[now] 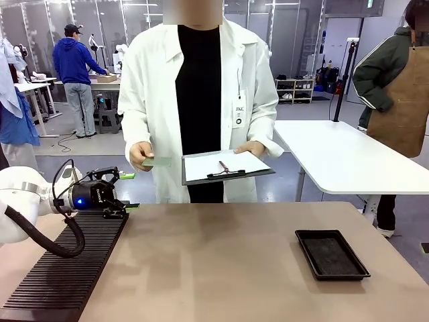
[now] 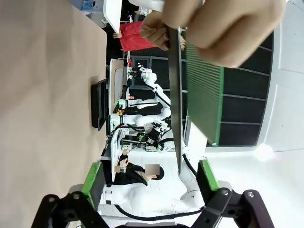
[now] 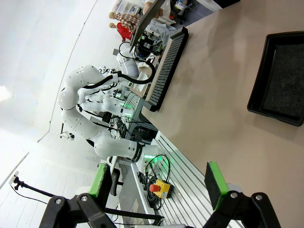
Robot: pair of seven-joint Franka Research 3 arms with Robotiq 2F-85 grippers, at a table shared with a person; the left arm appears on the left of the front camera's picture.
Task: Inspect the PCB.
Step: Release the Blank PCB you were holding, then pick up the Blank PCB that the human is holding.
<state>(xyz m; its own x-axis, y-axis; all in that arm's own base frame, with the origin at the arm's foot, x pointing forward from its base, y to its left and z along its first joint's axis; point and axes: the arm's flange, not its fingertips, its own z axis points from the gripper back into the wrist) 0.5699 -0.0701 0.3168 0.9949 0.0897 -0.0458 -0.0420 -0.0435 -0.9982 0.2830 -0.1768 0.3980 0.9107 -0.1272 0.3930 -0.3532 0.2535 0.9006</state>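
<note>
A person in a white coat at the far side holds the PCB (image 1: 155,162), a small pale green board, in one hand. In the left wrist view the PCB (image 2: 204,90) shows its dotted green face, pinched by the person's hand (image 2: 223,28) well beyond my fingers. My left gripper (image 1: 129,191) hovers at the table's far left edge, pointing toward the person, open with nothing between its green pads (image 2: 93,178). The left gripper (image 2: 151,176) stands clear of the board. My right gripper (image 3: 158,183) is open and empty above the table.
The person's other hand holds a clipboard (image 1: 228,166) with white paper and a pen. A black slotted rack (image 1: 67,268) lies along the table's left side under my left arm. A black tray (image 1: 332,253) sits at the right. A white table (image 1: 348,157) stands behind.
</note>
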